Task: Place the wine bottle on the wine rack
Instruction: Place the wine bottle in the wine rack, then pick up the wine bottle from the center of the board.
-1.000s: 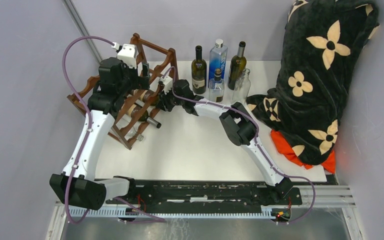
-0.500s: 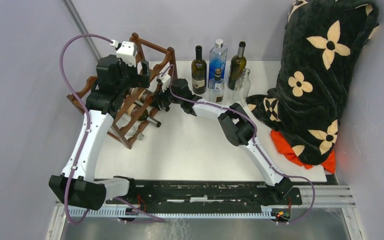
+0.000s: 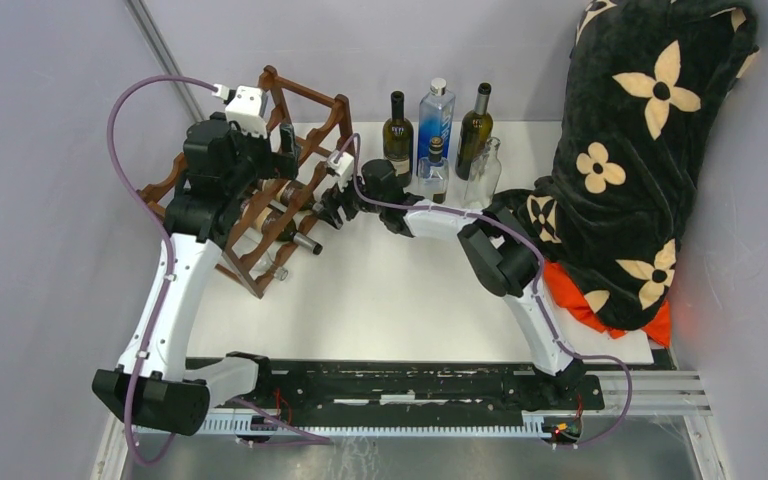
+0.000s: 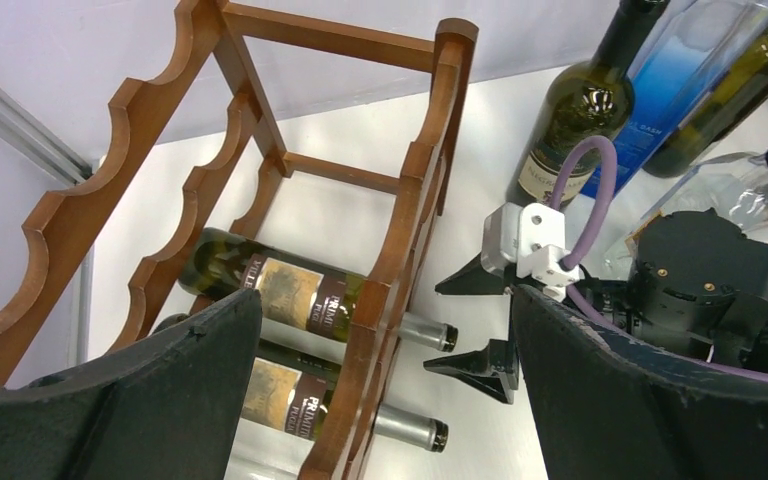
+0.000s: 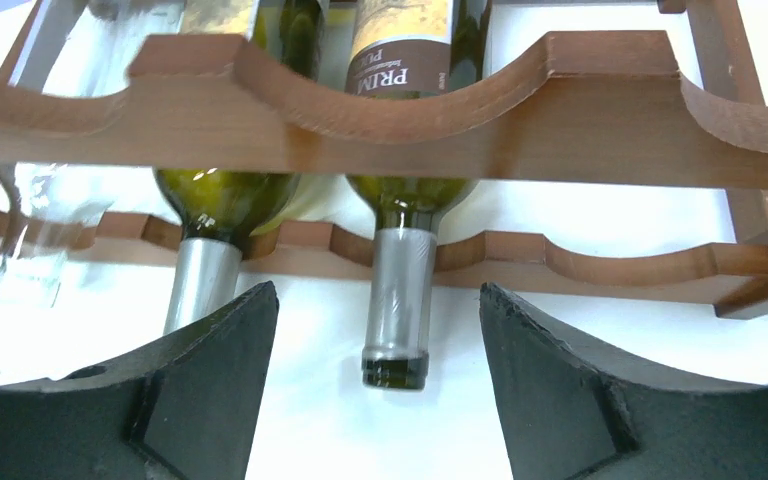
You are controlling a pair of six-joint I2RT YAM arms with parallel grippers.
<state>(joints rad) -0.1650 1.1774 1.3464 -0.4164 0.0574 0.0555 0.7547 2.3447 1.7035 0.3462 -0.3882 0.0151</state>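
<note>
Pale grey-lilac walls (image 3: pixel 60 200) around a white tabletop (image 3: pixel 400 300), flowered black blanket (image 3: pixel 640 150) at right

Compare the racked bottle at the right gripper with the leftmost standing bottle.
The racked bottle lies across the wine rack; the standing bottle is upright on the table. The racked bottle's foil is silver; the standing bottle's, black. Both are dark glass with labels.

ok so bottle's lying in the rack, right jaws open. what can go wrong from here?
1. The wine bottle neck lies between the fingers of the open right gripper; a skewed pull-back could clip it and drag it off the wine rack.
2. The neighbouring bottle neck sits close by one finger and may get knocked.
3. Standing bottles are close behind the right wrist; a wide retreat may topple them.
</note>
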